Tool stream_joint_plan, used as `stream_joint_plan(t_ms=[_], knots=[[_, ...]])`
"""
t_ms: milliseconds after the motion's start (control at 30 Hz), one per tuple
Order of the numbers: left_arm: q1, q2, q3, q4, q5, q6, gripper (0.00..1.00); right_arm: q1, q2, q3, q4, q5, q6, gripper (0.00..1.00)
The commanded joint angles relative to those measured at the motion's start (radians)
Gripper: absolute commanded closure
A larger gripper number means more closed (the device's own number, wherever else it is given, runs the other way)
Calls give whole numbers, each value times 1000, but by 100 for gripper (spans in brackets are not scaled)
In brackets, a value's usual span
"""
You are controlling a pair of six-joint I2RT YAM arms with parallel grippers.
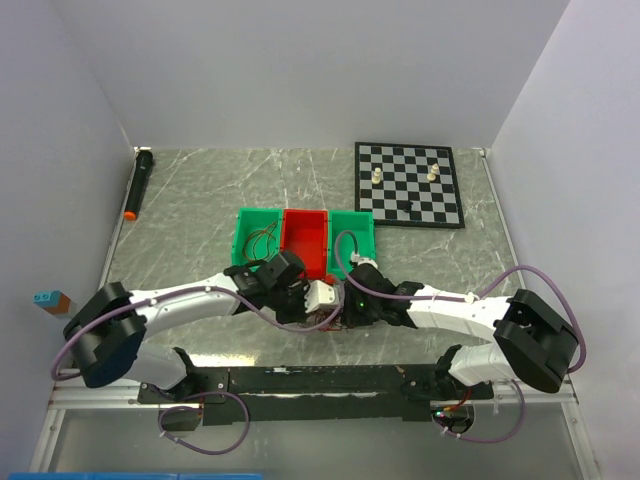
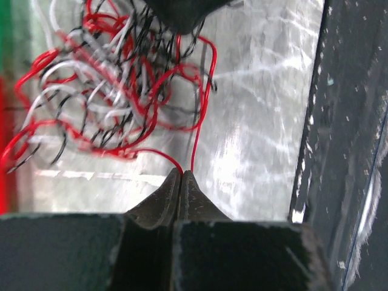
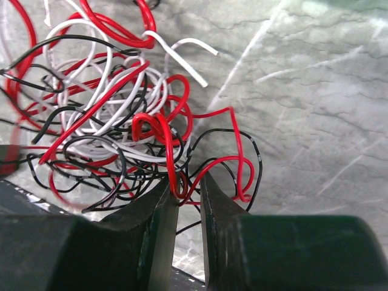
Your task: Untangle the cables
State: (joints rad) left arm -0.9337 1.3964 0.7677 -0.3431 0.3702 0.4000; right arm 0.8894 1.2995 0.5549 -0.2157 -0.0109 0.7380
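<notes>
Two grippers at one tangle of cables (image 2: 115, 91). Left gripper (image 2: 182, 176) clenched on a red wire (image 2: 206, 103). Right gripper (image 3: 188, 185) jaws slightly apart around red strands (image 3: 171, 151), grip unclear.

The top view looks steeply down from high behind the near edge, at the frame's bottom, taking in the whole worktop (image 1: 200, 195), while both wrist views sit very close and low, each looking past its own jaws at the same cable tangle (image 2: 109, 85) seen mid-frame from above.

Bright, even overhead light; white glare on the glossy table (image 2: 260, 79); soft-focus fingers (image 3: 157, 242) in wrist views.
</notes>
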Motion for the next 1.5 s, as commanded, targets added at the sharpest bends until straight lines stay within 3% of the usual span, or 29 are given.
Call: stream_joint_plan(t_ms=[0,200,367,633,767,933,1167,1333,1467], knots=[[15,-80,114,-167,-11,100,99,-4,-16,13,-37,52,-15,73],[24,-134,315,-335,-60,103,99,-1,1,20,-62,69,-17,73],[27,-213,482,-356,-157,77,99,-1,4,30,-76,81,-15,74],[27,-399,567,-154,-367,74,99,0,-12,23,-68,80,8,75],[27,-468,597,-12,-557,80,99,2,-26,7,-59,80,20,75],[27,-478,660,197,-735,196,99,3,-32,-19,-44,74,38,76],[27,-404,850,332,-689,338,99,6,-23,-41,-36,75,52,77],[27,-355,913,538,-677,466,99,17,-11,-50,-42,72,57,77],[27,-271,1073,585,-640,525,99,25,-19,-56,-45,75,60,77]])
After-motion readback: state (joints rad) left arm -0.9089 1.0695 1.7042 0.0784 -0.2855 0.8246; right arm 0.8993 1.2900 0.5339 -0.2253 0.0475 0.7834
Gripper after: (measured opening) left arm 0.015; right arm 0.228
